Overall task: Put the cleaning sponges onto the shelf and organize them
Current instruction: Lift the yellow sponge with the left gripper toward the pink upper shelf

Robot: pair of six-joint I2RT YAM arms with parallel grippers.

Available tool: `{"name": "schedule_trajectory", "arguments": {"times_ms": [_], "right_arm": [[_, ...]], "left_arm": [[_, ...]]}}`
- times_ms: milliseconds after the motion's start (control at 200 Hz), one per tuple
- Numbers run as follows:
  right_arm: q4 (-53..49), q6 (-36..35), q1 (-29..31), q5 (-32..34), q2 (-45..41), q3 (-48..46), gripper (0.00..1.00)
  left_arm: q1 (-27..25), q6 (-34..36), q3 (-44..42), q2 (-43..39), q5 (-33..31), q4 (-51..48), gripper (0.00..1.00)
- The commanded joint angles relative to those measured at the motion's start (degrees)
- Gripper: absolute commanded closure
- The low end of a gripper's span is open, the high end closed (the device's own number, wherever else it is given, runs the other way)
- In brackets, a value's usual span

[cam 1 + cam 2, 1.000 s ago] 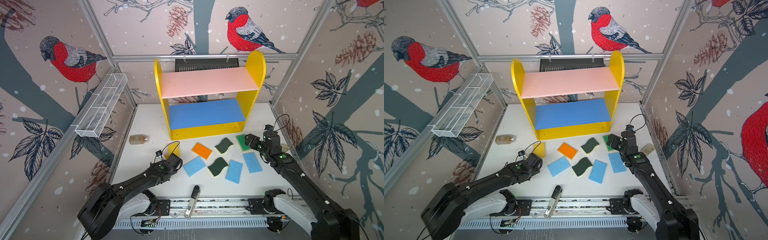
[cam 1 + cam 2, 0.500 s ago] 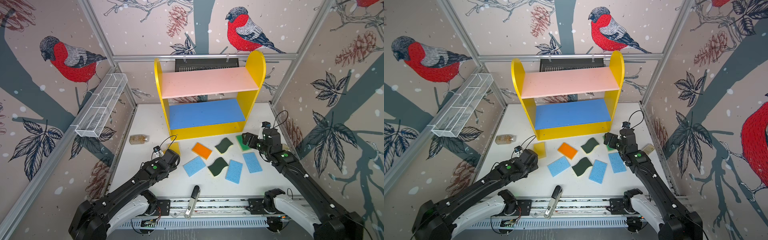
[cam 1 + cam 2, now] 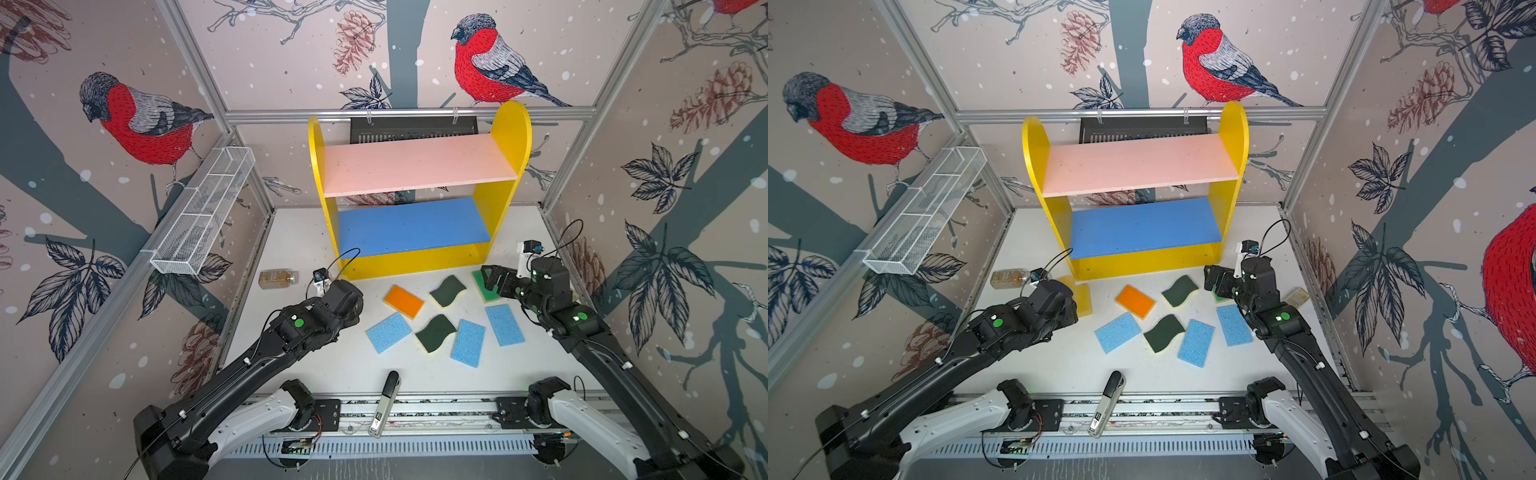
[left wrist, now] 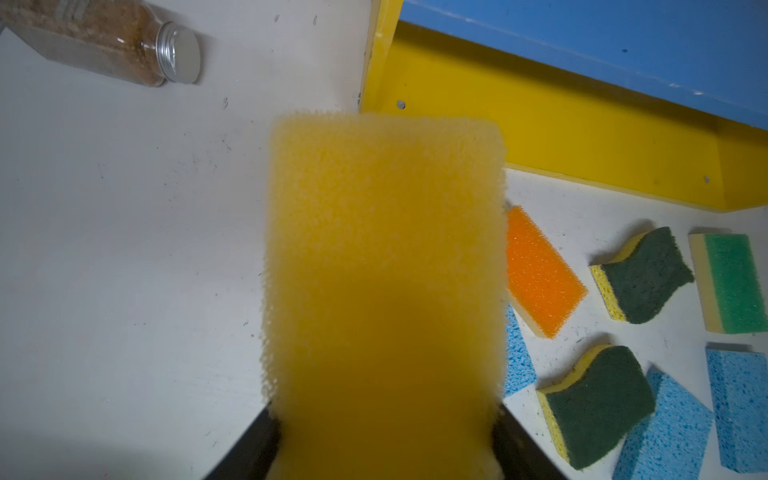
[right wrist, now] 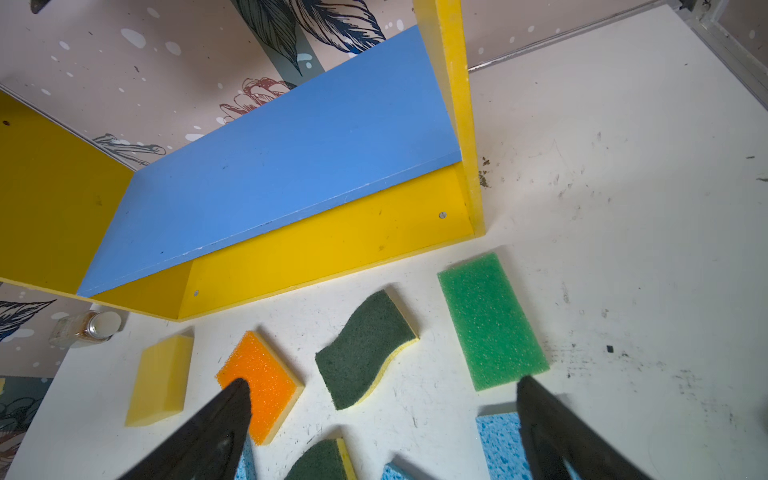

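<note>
Advanced left pincer (image 4: 384, 419) around yellow sponge (image 4: 382, 249)

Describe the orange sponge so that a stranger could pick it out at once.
Find the yellow shelf at the back of the table. On the table just in front of its base, near the middle, lies the orange sponge, left of a dark green wavy sponge. It is the only orange-topped one there.

table (image 3: 299, 249): we saw it white, scuffed | shelf (image 3: 415, 259) stood at back | bottle (image 3: 277, 277) lay left of it | flat in front — orange-topped sponge (image 3: 403, 301), green-topped sponge (image 5: 492, 320), two dark green sponges (image 3: 448, 291) (image 3: 435, 332), three light blue sponges (image 3: 388, 332) (image 3: 468, 342) (image 3: 504, 325)
</note>
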Motion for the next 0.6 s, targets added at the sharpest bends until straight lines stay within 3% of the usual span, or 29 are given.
{"name": "schedule_trajectory", "arguments": {"times_ms": [0, 595], "right_arm": [[-0.8, -1.1, 0.7, 0.2, -0.4, 1.0, 0.01], [-4.7, 0.0, 2.8, 3.4, -1.0, 5.7, 0.0]], "left_arm": [[-0.8, 5.8, 4.5, 1.2, 0.4, -3.2, 0.39], [-3.1, 23.2, 32.1, 12.7, -0.9, -4.8, 0.42]]}}
